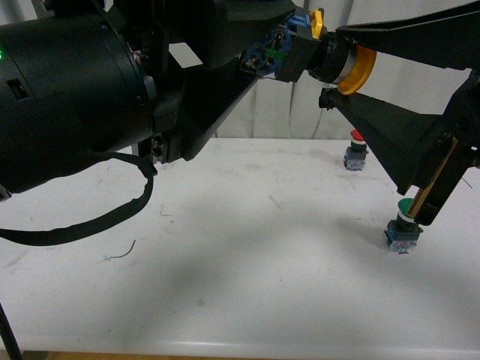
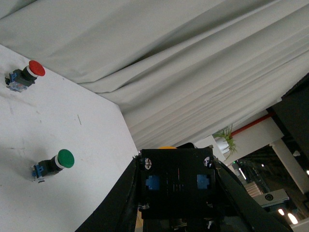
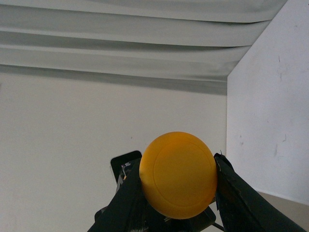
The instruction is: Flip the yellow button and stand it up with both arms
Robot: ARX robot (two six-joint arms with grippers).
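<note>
The yellow button [image 1: 352, 69] is held in the air, high above the white worktop [image 1: 247, 255], between the two hands. In the front view it is seen lying on its side, with the yellow cap turned to the robot's right and the contact block turned to the left.

The left hand [image 1: 276, 54] is closed on the contact block. In the left wrist view the dark back face of the block [image 2: 176, 186], with two blue squares, is gripped between the two black fingers [image 2: 123, 203], which touch it on both sides.

The right hand [image 1: 331, 66] is closed around the cap end, with one finger above and one below. In the right wrist view the round cap [image 3: 178, 174] is pressed between the fingers [image 3: 236, 193] and fills the gap of the hand [image 3: 178, 186].

A red button [image 1: 357, 148] is standing on the worktop, far from the camera, near the pale curtain [image 1: 292, 112]. A green button [image 1: 403, 225] is standing nearer, partly hidden behind the right hand. The two are well apart from each other.
</note>
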